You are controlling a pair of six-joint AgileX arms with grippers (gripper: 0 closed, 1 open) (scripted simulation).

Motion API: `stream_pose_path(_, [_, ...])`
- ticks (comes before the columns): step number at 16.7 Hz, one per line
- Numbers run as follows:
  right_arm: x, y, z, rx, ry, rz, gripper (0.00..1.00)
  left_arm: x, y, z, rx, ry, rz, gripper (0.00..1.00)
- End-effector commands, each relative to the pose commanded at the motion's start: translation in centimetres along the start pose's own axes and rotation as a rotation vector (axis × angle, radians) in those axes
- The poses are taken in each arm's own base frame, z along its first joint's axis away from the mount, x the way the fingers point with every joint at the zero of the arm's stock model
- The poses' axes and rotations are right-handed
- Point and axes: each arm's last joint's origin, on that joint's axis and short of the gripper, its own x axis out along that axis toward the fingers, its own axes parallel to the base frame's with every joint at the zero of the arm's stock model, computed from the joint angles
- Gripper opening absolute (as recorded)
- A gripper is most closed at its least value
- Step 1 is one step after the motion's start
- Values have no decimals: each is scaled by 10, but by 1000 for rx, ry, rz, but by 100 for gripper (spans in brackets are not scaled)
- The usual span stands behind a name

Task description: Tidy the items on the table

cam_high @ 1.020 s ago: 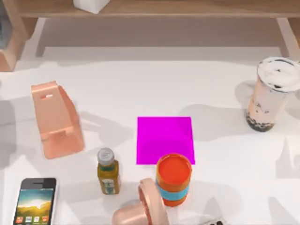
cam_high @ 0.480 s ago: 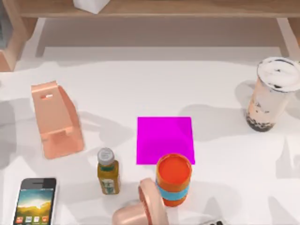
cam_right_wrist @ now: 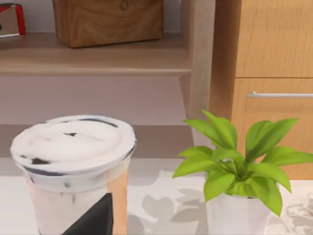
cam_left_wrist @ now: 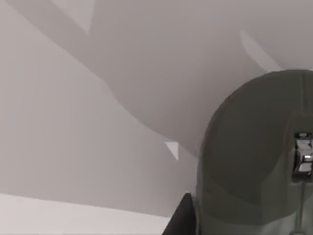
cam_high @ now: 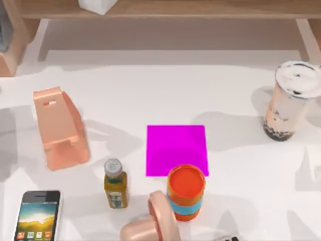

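The table (cam_high: pixel 125 90) is a broad, smooth white slab crossed by soft grey shadows. At its right edge stands the bubble tea cup (cam_high: pixel 291 100), a clear tapered tumbler with a domed, frothy white lid, peach liquid and dark pearls settled at the bottom; in the right wrist view the same cup (cam_right_wrist: pixel 73 166) looms close, with a dark wedge at the picture's lower edge that may be a finger of the right pincer (too little of it shows to say how far it is spread). The smartphone (cam_high: pixel 39 216), a flat white-framed rectangle with a colourful app screen, lies at the near left corner, its lower end cut off. The mouse (cam_left_wrist: pixel 259 156), a matte dark grey rounded shell with a shiny scroll wheel, shows close up in the left wrist view, partly cropped; a black sliver beside it could belong to the left pincer, whose opening I cannot tell. Mid-table lies a flat magenta square (cam_high: pixel 176 149), with an orange cup (cam_high: pixel 186 192) touching its near edge, a small capped bottle (cam_high: pixel 115 183) of amber liquid nearby, and a glossy copper-pink stand (cam_high: pixel 59 128) towards the left.
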Motion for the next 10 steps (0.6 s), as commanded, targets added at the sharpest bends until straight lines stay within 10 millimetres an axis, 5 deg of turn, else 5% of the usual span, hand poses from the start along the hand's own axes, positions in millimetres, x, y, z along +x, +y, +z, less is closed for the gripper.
stream_pose_path(3, [0, 0, 0, 0, 0, 0, 100, 0, 0, 0, 0, 0, 0, 0])
stream_pose_path(10, [0, 0, 0, 0, 0, 0, 100, 0, 0, 0, 0, 0, 0, 0])
